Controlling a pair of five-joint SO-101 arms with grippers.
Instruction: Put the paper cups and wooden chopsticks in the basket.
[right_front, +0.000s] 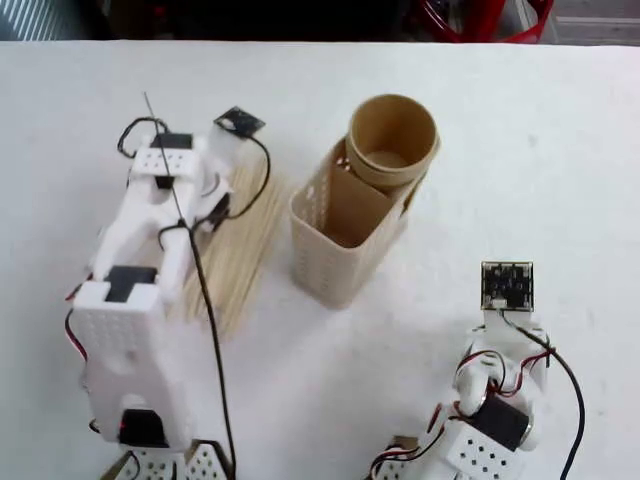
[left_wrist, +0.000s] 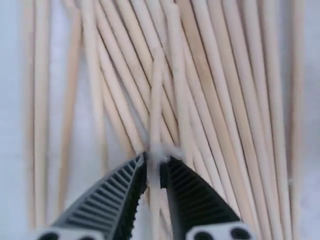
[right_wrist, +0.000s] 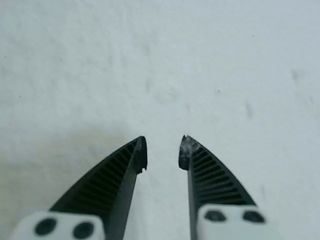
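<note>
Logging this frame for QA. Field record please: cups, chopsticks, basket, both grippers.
paper cups: in the basket, sticking up above its rim
basket: upright on the table, beside the chopsticks
chopsticks: loose pile on the table, outside the basket
left gripper: closed on a stick in the pile
right gripper: open, empty, over bare table

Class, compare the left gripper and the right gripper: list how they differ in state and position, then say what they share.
The left gripper is closed on one chopstick; the right gripper is open and empty. The left gripper hangs over the chopstick pile; the right gripper over bare table. Both have dark ridged fingers.
</note>
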